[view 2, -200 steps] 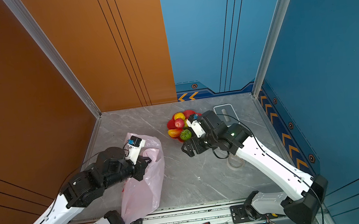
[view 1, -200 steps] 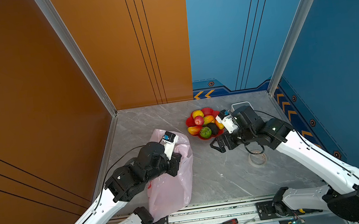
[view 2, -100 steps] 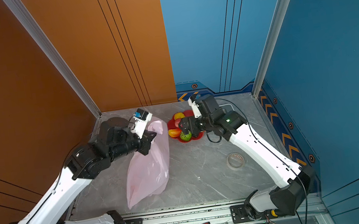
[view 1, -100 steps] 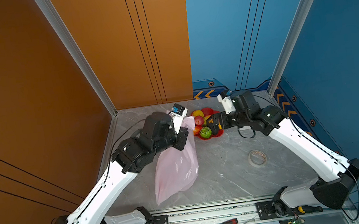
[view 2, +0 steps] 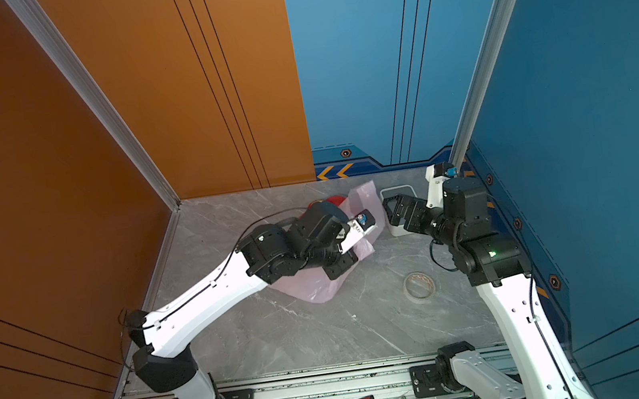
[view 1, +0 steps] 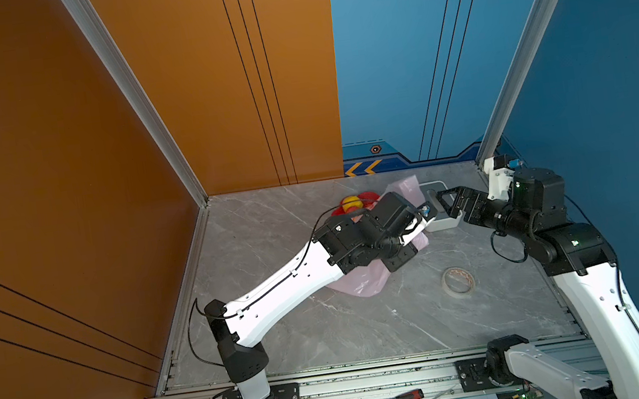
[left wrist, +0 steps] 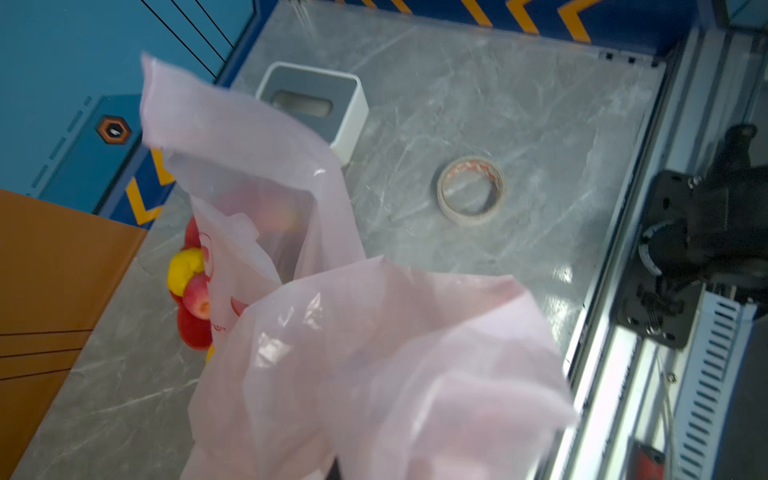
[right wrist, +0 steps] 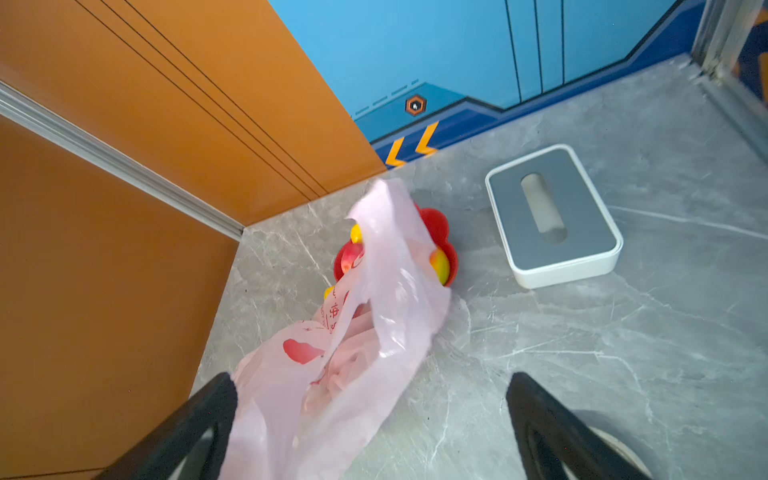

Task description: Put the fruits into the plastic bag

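**Holding the plastic bag (left wrist: 374, 353) by the fruits (view 1: 350, 204)**

We are clamping our left gripper (view 1: 400, 258) on the plastic bag, jaws together, with the pink film bunching around them. The film is hiding its fingers in the left wrist view. The bag is hanging up off the grey marble tabletop (view 1: 327, 333), with one flap rising near the tissue box (right wrist: 548, 216) and the lower end resting on the table.

We are holding our right gripper (view 1: 442, 204) wide apart, closing on nothing, near the tissue box. In the right wrist view the bag is showing between its black fingers (right wrist: 199, 419), and we cannot tell whether the film is touching them.

The fruits are sitting in the red scalloped dish (right wrist: 436, 222), with the bag partly hiding it from view. A yellow lemon (left wrist: 185, 266), a red-pink apple (left wrist: 197, 295) and a yellow-red mango (right wrist: 440, 262) are peeking out at the bag's edges. A tape roll (view 1: 457, 281) is lying near the bag, apart from it
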